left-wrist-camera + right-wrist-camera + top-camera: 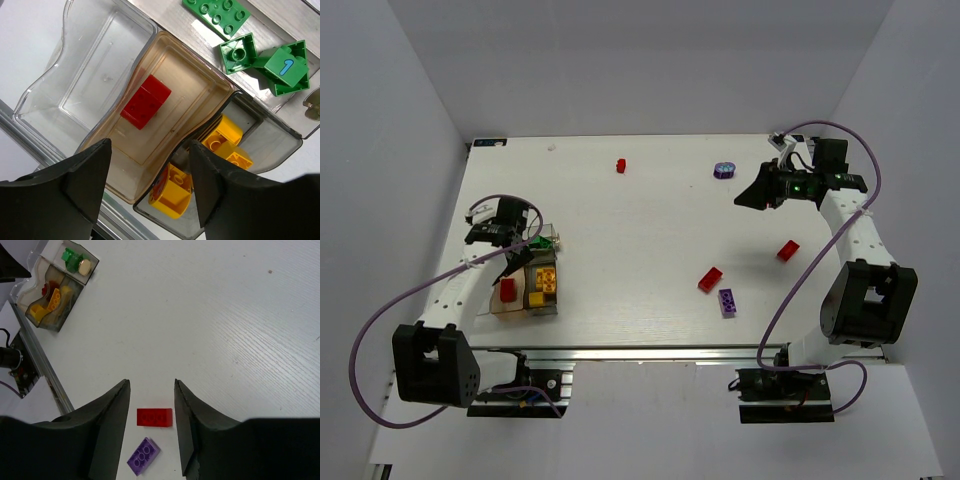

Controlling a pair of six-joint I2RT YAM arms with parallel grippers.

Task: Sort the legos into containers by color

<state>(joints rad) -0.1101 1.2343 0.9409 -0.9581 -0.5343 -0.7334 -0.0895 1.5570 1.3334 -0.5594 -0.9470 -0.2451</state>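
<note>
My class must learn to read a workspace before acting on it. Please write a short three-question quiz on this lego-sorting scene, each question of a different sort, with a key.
1. True or false: the tan bin under the left gripper is empty.
2. In the top view, how many loose red bricks lie on the table? A one, B three, C five.
3. Fill in: the fingers of the right gripper stand ___, gripping nothing.
Key: 1 false, it holds a red brick. 2 B. 3 open.
</note>
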